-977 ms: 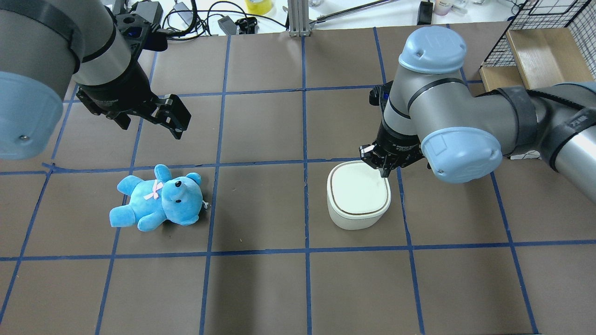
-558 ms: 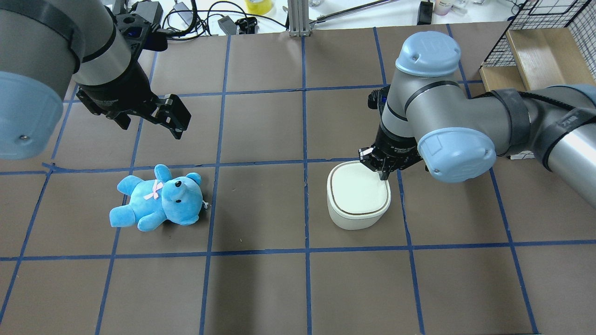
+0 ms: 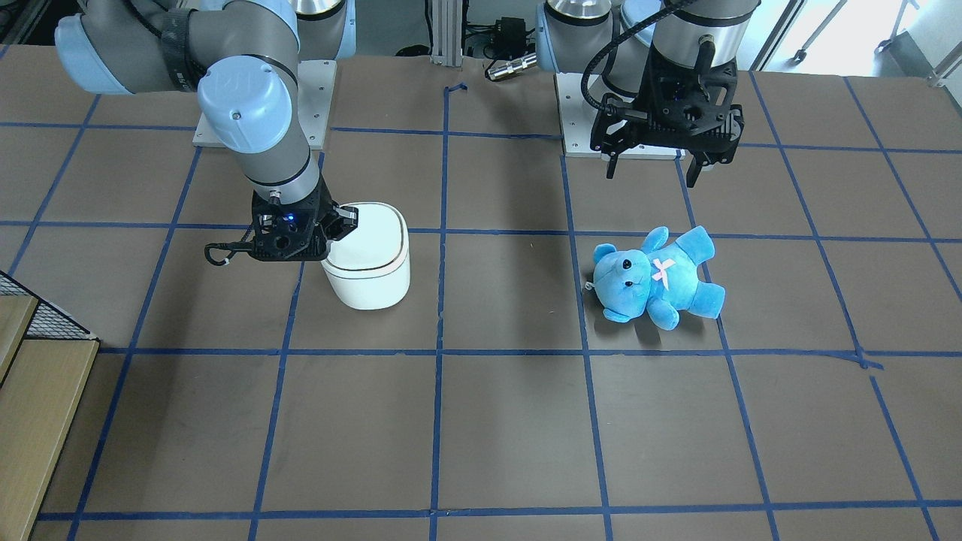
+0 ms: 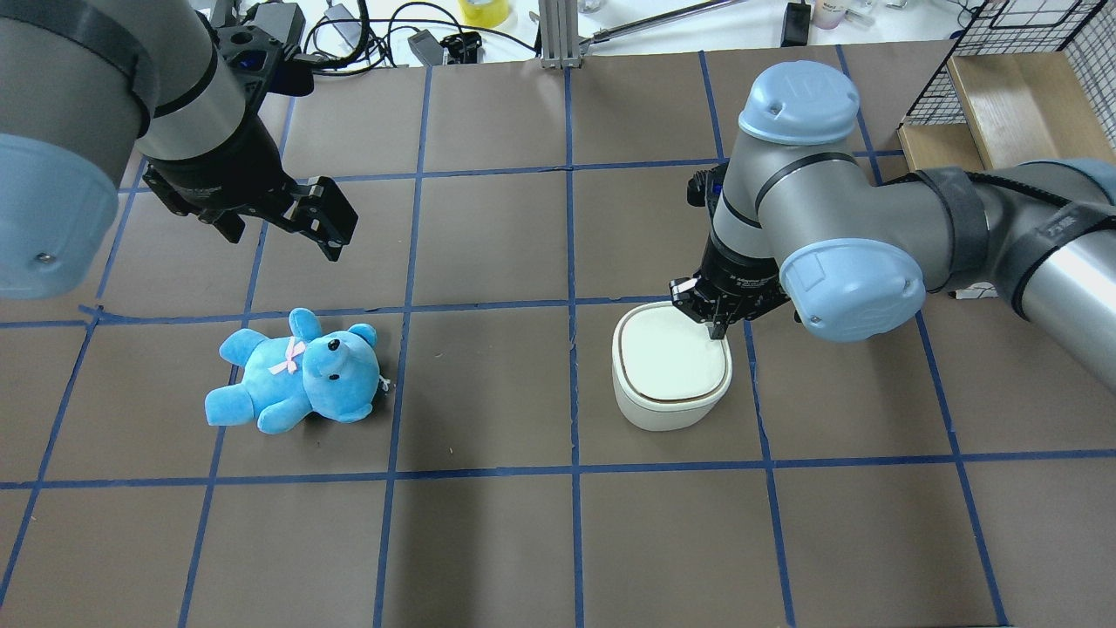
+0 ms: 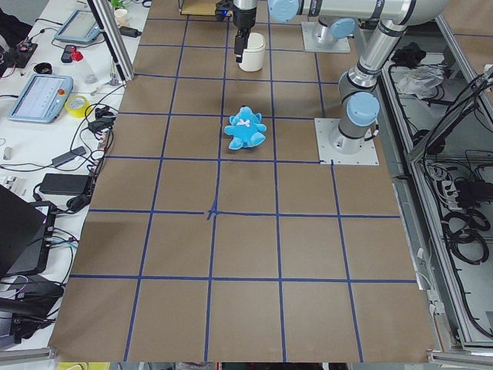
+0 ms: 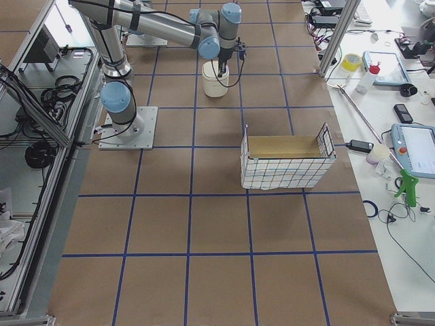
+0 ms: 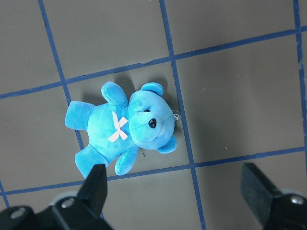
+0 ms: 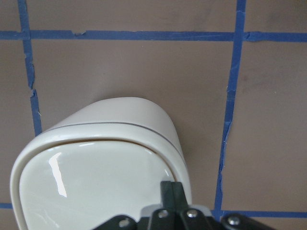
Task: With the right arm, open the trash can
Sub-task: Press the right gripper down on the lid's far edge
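The white trash can (image 4: 671, 371) stands right of the table's middle with its lid shut; it also shows in the front view (image 3: 368, 263) and the right wrist view (image 8: 105, 167). My right gripper (image 4: 717, 326) is shut and empty. Its tips point down on the lid's far right corner, touching or just above it (image 8: 171, 194). In the front view it shows a blue light (image 3: 342, 219). My left gripper (image 4: 327, 218) is open and empty, hanging above the table beyond the blue teddy bear (image 4: 296, 371), which lies under it in the left wrist view (image 7: 124, 127).
A wire basket with a wooden box (image 4: 1020, 87) stands at the far right corner, behind my right arm. Cables and small devices (image 4: 366, 35) lie along the far edge. Blue tape lines grid the brown table (image 4: 488, 541).
My right arm has lowered slightly, its shut gripper settling on the lid's far right corner. The lid stays shut. The left arm and the bear have not moved.
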You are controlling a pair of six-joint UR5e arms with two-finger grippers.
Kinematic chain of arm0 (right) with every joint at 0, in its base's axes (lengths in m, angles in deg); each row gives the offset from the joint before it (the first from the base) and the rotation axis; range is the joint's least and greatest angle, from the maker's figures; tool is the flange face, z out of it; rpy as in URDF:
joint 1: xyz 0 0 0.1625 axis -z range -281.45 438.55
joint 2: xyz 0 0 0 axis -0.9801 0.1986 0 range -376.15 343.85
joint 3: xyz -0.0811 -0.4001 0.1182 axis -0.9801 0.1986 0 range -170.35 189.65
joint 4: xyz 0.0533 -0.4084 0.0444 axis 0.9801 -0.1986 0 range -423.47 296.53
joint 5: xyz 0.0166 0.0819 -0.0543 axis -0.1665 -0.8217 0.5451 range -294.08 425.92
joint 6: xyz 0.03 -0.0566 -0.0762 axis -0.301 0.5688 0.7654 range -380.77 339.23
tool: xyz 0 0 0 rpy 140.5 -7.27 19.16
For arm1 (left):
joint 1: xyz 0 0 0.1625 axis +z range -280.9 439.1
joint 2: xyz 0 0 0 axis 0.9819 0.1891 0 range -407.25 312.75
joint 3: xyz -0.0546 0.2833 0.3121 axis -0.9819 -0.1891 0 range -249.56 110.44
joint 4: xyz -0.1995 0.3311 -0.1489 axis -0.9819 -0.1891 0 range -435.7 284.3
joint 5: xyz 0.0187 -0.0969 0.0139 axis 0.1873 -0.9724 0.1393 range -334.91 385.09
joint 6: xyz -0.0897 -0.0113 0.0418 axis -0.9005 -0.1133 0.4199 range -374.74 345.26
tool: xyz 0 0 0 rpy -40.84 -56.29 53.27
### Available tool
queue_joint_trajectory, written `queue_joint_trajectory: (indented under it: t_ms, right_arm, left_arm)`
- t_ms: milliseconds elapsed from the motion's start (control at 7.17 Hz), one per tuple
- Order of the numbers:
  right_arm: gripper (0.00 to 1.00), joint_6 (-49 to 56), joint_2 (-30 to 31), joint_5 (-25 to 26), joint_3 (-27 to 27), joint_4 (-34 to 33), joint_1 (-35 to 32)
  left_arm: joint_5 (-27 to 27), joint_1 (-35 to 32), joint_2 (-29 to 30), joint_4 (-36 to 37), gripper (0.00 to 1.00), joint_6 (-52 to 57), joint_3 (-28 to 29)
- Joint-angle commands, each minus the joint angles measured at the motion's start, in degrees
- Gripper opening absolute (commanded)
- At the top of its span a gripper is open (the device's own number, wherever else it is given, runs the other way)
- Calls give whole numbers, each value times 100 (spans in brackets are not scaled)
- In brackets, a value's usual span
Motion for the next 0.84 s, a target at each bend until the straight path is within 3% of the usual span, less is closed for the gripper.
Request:
queue_joint_trajectory:
  t_ms: [0, 698]
  right_arm:
    - [0, 0, -30, -66, 0, -35, 4]
    - [0, -122, 5, -74, -9, -35, 4]
  left_arm:
    - [0, 0, 0, 0, 100, 0, 0]
    - [0, 0, 0, 0, 100, 0, 0]
